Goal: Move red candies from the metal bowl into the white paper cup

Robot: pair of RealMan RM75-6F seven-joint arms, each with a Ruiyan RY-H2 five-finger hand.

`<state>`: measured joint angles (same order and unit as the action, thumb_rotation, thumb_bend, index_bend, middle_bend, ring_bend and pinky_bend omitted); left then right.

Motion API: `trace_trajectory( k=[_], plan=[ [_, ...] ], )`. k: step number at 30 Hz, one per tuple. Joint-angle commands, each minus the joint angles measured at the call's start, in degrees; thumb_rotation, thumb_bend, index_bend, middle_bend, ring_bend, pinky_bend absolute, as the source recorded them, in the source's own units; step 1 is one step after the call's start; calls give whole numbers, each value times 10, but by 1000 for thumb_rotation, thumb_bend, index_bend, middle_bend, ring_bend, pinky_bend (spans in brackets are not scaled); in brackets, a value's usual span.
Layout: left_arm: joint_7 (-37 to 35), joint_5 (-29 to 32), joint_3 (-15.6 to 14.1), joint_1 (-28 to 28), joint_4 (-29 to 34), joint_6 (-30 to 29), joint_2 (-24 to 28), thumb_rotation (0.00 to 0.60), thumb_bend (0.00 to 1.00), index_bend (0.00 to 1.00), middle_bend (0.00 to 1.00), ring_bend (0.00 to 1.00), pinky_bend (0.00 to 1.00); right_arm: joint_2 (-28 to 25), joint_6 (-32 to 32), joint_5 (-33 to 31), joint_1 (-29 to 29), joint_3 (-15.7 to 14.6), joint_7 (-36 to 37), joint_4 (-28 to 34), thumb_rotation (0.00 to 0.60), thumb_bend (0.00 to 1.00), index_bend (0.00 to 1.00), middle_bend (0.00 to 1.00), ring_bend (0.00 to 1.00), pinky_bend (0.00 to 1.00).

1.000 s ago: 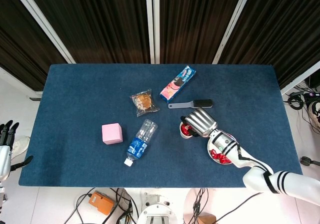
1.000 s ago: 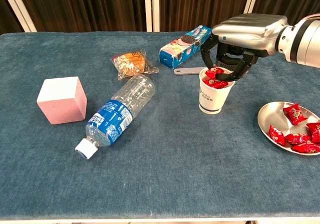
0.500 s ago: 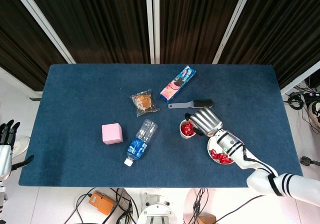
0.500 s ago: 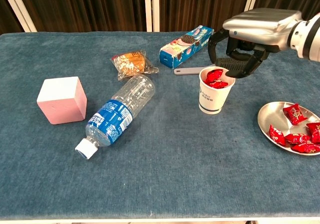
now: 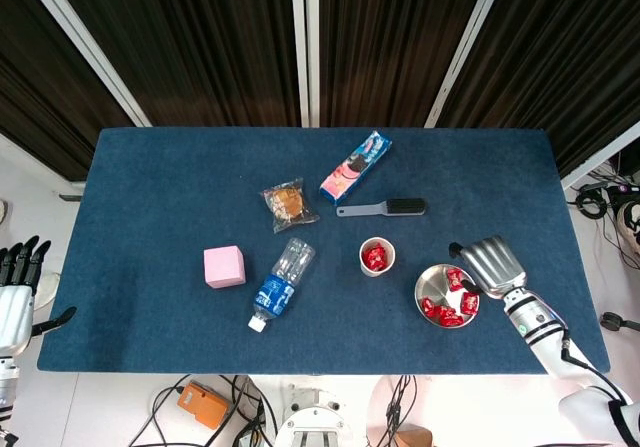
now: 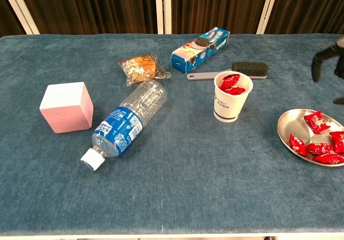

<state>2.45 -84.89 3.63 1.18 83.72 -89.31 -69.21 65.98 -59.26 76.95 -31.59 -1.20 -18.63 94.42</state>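
My right hand (image 5: 489, 264) has pulled off the white paper cup (image 5: 377, 257) and now sits over the 2 o'clock edge of the metal bowl (image 5: 432, 279), fingers spread, nothing in them as far as the head view shows. The chest view only catches a dark fingertip at the right frame edge, so I'm hedging on whether anything is pinched underneath.

One second ago the hand was directly over the cup with fingers dipped at its mouth. Half a second ago it had lifted and slid toward 4 o'clock. Now it is well clear of the cup, back at the bowl. I read that as a drop completed and the next pick starting.

The cup stands upright at table centre-right with red candies (image 6: 231, 83) piled at its rim. The bowl at 4 o'clock of the cup holds several more red candies (image 6: 317, 138), so the task is partway done, not finished.

Everything else is unchanged across frames: the brush (image 5: 384, 207) at 12 o'clock of the cup, the cookie box (image 5: 355, 166), the wrapped pastry (image 5: 287, 203), the water bottle (image 5: 280, 283) on its side and the pink cube (image 5: 224, 266).

My left hand (image 5: 17, 279) hangs off the table's left edge, fingers extended, empty and idle as before.
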Motion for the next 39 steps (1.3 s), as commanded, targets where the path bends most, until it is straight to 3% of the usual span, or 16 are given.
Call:
trace_trajectory(
  k=[1,10,30,39],
  plan=[
    [1,-2,-1,0,1,-2,-1,600,8,0,0,0,0,10,24,-7,4,-14,-21,-31,600,344,493,932,1000,1000],
    [5,1,-2,-5,6,-7,2,600,7,0,0,0,0,61,66,-13,-8,-10,-15,-94,600,344,498,931,1000,1000],
    [-8,10,-3,-10,-8,-6,-1,600,7,0,0,0,0,100,88,-5,-19,-4,-32,-127,600,348,536,932,1000,1000],
    [-13,12,-3,-12,-15,-6,-3,600,7,0,0,0,0,102,90,-8,-19,-1,-32,-130,600,521,658,932,1000,1000]
  ],
)
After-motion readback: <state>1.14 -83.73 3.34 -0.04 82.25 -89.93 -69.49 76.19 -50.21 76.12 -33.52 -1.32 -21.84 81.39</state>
